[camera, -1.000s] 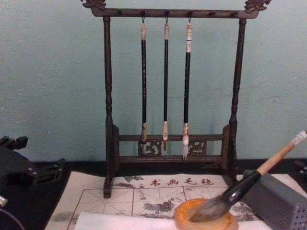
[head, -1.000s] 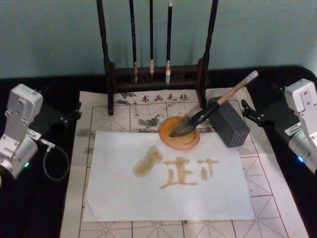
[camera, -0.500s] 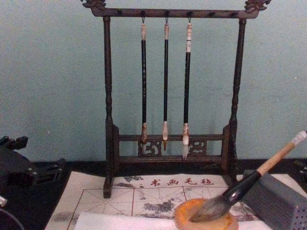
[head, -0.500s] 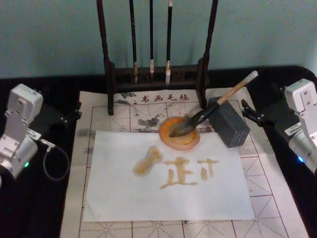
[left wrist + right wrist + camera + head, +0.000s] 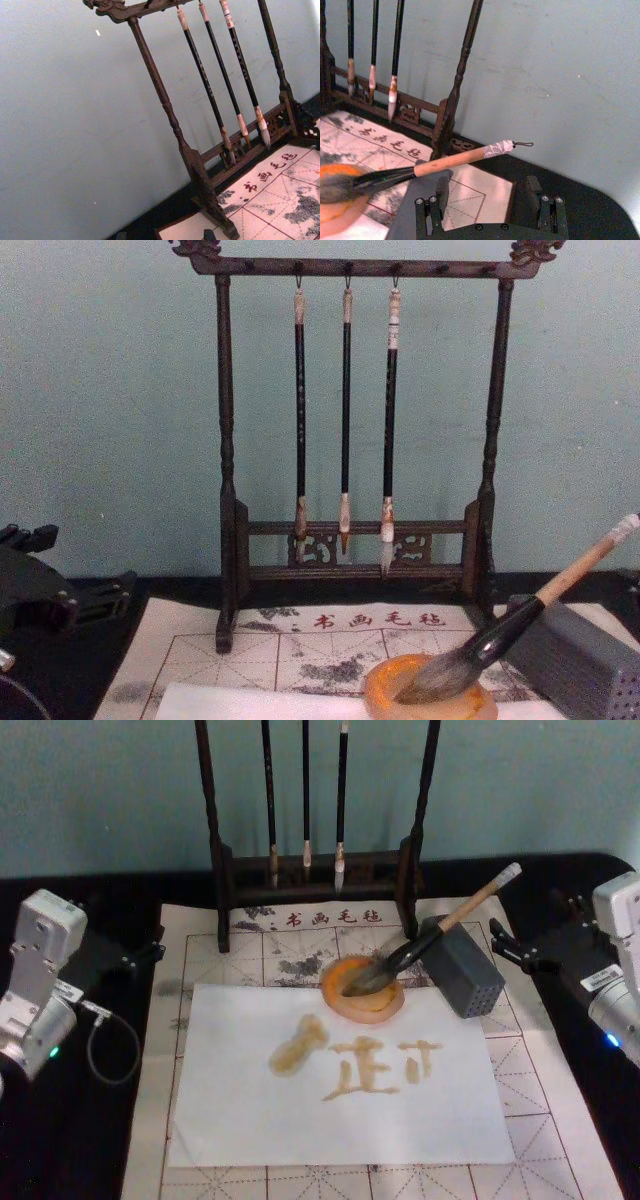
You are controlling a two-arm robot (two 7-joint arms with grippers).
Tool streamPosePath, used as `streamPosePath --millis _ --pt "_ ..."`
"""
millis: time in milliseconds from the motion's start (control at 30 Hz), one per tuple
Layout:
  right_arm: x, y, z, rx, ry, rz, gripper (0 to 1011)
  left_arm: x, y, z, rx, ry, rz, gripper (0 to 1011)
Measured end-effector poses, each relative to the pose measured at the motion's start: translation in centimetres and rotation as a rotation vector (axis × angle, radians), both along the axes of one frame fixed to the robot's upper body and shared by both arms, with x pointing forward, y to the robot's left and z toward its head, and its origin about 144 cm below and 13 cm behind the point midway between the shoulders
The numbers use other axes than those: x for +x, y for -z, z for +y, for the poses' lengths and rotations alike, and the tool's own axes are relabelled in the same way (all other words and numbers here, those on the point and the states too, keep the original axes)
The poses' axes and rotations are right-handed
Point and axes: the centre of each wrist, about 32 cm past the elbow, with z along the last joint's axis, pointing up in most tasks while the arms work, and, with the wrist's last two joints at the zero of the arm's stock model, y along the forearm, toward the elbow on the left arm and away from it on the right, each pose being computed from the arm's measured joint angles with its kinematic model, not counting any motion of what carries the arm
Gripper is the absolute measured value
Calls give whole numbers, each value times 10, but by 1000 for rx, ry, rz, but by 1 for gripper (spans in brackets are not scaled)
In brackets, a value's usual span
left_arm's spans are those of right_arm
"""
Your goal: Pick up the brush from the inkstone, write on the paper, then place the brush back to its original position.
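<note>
The brush (image 5: 430, 933) lies at a slant, its fat bristle head resting in the orange-rimmed inkstone (image 5: 335, 995) and its tan handle propped on a grey block. The white paper (image 5: 250, 1110) lies in front of the inkstone and carries amber strokes. My right gripper (image 5: 508, 948) stands open just right of the handle's white end, holding nothing. In the right wrist view the gripper (image 5: 490, 210) sits in front of the brush (image 5: 455, 159), and the inkstone (image 5: 332, 212) shows beyond it. My left gripper (image 5: 143, 948) is parked open at the mat's far left corner.
A dark wooden rack (image 5: 222, 870) with three thin hanging brushes (image 5: 305, 790) stands behind the inkstone. The grey block (image 5: 465, 975) sits right of the inkstone. A beige mat (image 5: 560, 1120) with red grid lines lies under everything. A loose cable (image 5: 110, 1045) loops by the left arm.
My right arm has shifted slightly outward to the right, with its gripper still by the brush's end. The brush, inkstone and paper have not moved.
</note>
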Motion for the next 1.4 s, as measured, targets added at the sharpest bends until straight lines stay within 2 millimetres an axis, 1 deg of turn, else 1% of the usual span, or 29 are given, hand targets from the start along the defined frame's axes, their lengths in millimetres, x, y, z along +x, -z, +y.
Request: streamPosePath --millis 233,500,667,733,767,933,1200,1400 --pt "-2 -7 -2 110 -25 62 1000 0 0 0 0 0 0 1001" --pt "1 -19 -2 336 -53 217 1000 0 0 0 0 0 0 1001" --pt "5 -24 1 512 -24 323 1000 0 0 0 0 0 0 1001" --pt "6 -25 2 536 -17 335 1000 0 0 0 0 0 0 1001" --pt "10 -26 2 602 4 367 1000 0 0 0 0 0 0 1001" --pt "18 -27 5 723 49 411 1000 0 0 0 0 0 0 1001" --pt "26 -27 12 826 59 428 1000 0 0 0 0 0 0 1001" --pt "30 -28 18 865 57 442 1000 0 0 0 0 0 0 1001"
